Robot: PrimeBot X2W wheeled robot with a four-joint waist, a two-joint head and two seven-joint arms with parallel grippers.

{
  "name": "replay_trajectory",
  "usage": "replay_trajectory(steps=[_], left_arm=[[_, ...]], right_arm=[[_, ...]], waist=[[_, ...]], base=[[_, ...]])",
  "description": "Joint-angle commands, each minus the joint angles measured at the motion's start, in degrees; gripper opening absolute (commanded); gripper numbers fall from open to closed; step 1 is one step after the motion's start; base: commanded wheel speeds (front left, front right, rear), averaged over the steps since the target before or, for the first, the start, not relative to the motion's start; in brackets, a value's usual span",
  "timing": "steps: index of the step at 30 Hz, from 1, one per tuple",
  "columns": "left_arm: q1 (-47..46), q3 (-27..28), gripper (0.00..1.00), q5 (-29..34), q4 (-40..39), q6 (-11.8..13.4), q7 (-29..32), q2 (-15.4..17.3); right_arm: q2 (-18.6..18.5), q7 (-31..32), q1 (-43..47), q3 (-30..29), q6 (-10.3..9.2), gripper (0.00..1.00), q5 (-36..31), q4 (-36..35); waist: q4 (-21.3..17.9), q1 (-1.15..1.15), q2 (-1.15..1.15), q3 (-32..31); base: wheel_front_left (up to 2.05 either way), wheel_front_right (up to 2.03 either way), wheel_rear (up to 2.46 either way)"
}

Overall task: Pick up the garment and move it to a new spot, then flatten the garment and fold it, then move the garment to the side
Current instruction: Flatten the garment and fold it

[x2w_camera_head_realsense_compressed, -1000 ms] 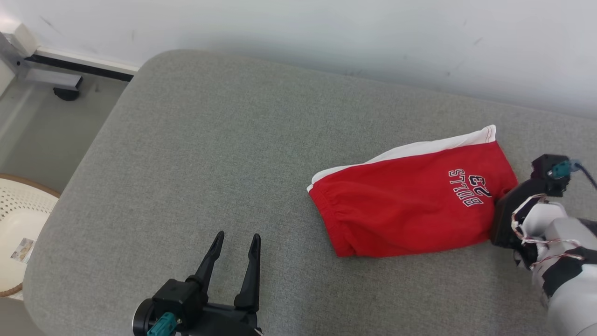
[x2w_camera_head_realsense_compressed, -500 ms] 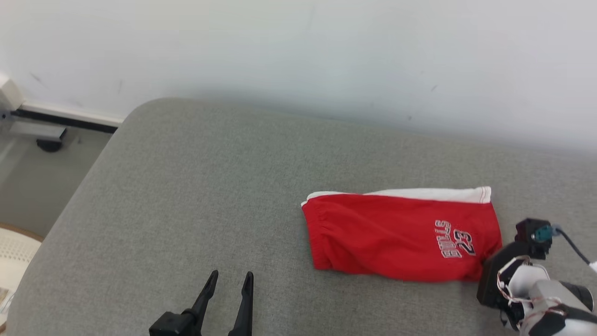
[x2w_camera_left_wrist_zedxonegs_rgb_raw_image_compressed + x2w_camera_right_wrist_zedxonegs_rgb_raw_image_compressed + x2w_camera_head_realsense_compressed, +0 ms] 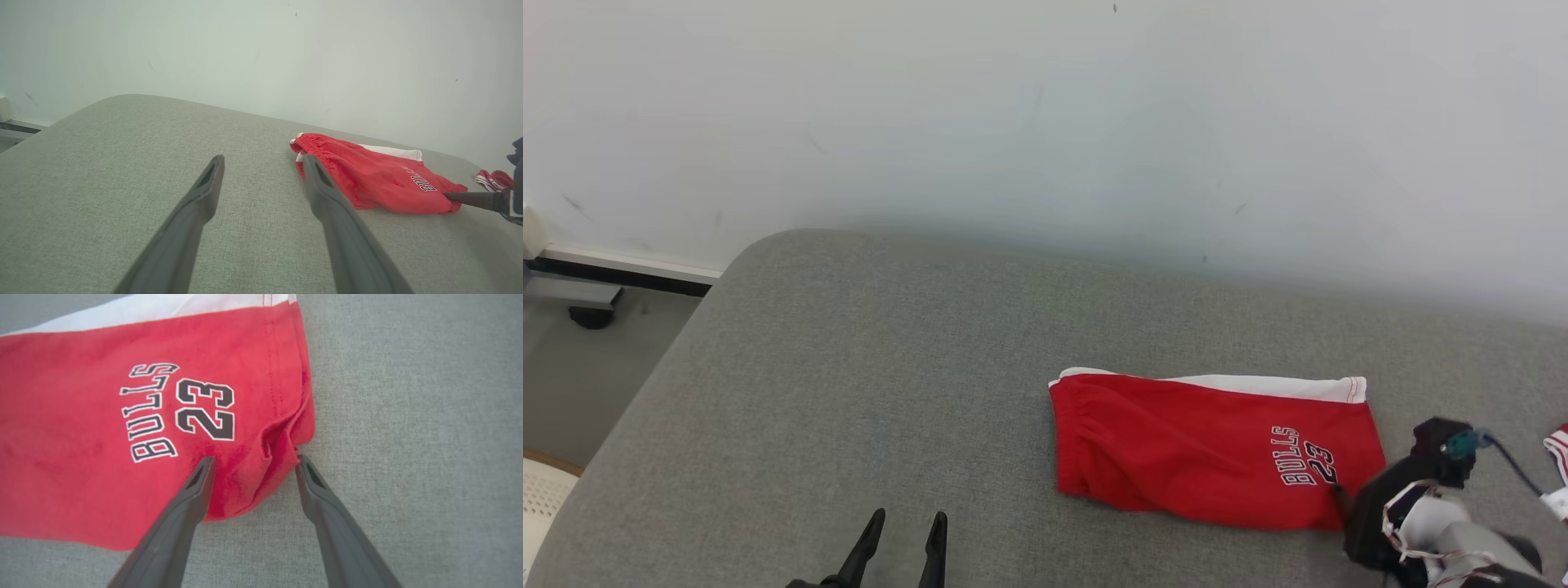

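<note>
The garment (image 3: 1192, 453) is a pair of red shorts with a white side panel and "BULLS 23" print, lying folded flat on the grey cushioned surface (image 3: 849, 367). My right gripper (image 3: 1341, 498) sits at its near right corner. In the right wrist view, the right gripper (image 3: 255, 459) is open, its fingers straddling a small bunched fold of the garment (image 3: 102, 457) without pinching it. My left gripper (image 3: 909, 516) stands open over bare cushion to the garment's left. The left wrist view shows the left gripper (image 3: 263, 159) with nothing between its fingers and the garment (image 3: 367, 175) beyond.
A white wall rises right behind the cushion. Another red and white cloth (image 3: 1558, 447) lies at the far right edge. The cushion's rounded left edge drops to the floor, where a metal foot (image 3: 588, 314) and a white perforated basket (image 3: 543, 506) stand.
The head camera has tilted up, shifting the whole picture down. The garment's right end has swung nearer me and it lies straighter. The right gripper's jaws now stand open at the corner.
</note>
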Motion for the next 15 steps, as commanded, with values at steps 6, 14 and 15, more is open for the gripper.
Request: replay_trajectory(steps=[6, 14, 15], left_arm=[[1.6, 0.4, 1.0, -0.3, -1.0, 0.1, 0.2, 1.2], [0.2, -0.8, 1.0, -0.2, -1.4, -0.4, 1.3, 1.0], [-0.1, -0.9, 1.0, -0.1, -1.5, -0.4, 1.6, 0.9]], right_arm=[[-5.1, 6.1, -2.4, -1.0, -0.12, 1.0, 0.1, -4.8], [-8.4, 13.0, -5.7, -5.3, -0.12, 1.0, -3.4, -3.0], [-8.6, 13.5, -6.2, -5.9, -0.12, 1.0, -4.2, -2.4]], waist=[[1.4, 0.0, 0.0, -0.1], [5.1, 0.0, 0.0, 3.6], [5.7, 0.0, 0.0, 4.3]], base=[[0.0, 0.0, 0.0], [0.0, 0.0, 0.0], [0.0, 0.0, 0.0]])
